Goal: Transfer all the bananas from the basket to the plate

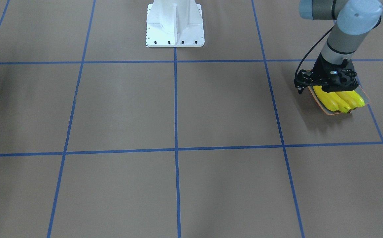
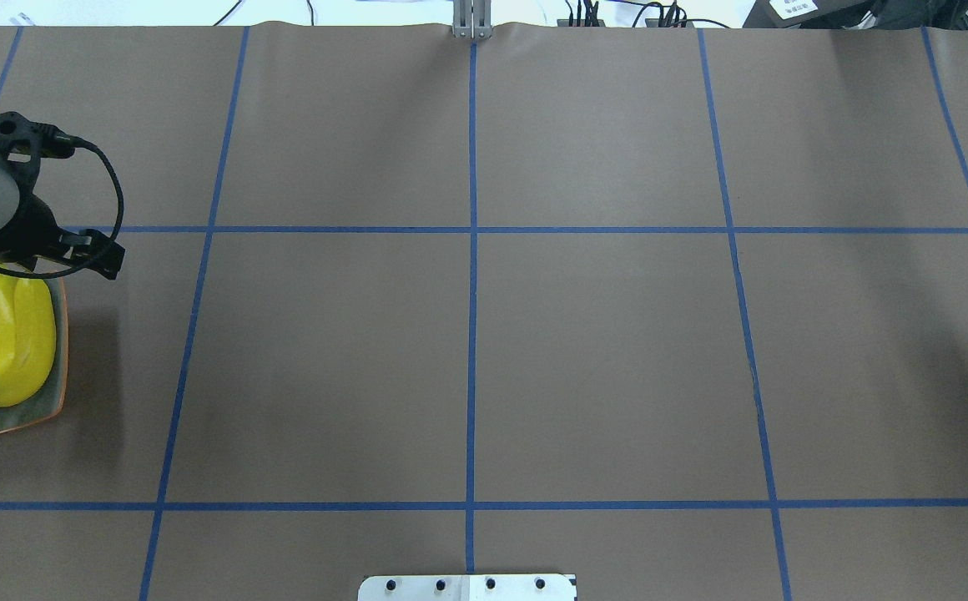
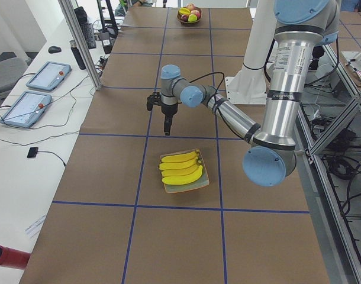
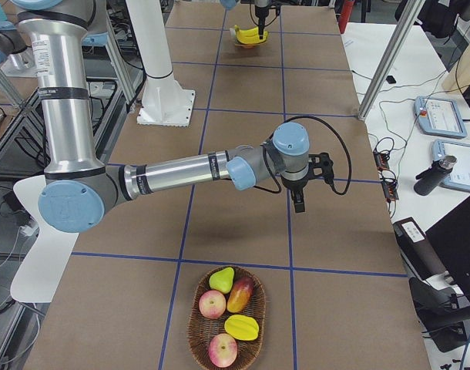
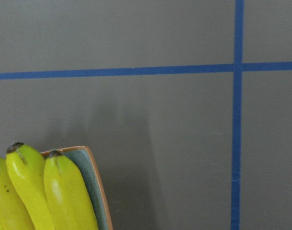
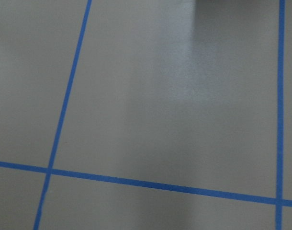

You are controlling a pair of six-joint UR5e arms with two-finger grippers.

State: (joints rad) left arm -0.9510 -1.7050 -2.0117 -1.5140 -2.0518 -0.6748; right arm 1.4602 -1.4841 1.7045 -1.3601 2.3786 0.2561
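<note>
Bananas, all four, lie side by side on the plate at the end of the table on the robot's left. The basket at the opposite end shows only other fruit, so the transfer looks complete. The left gripper hangs just beyond the plate, apparently carrying nothing, and the right gripper hovers near the basket. How far apart either one's jaws stand I cannot tell.

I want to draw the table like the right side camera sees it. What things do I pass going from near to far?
basket of fruit → right gripper → robot base → bananas on the plate
</note>
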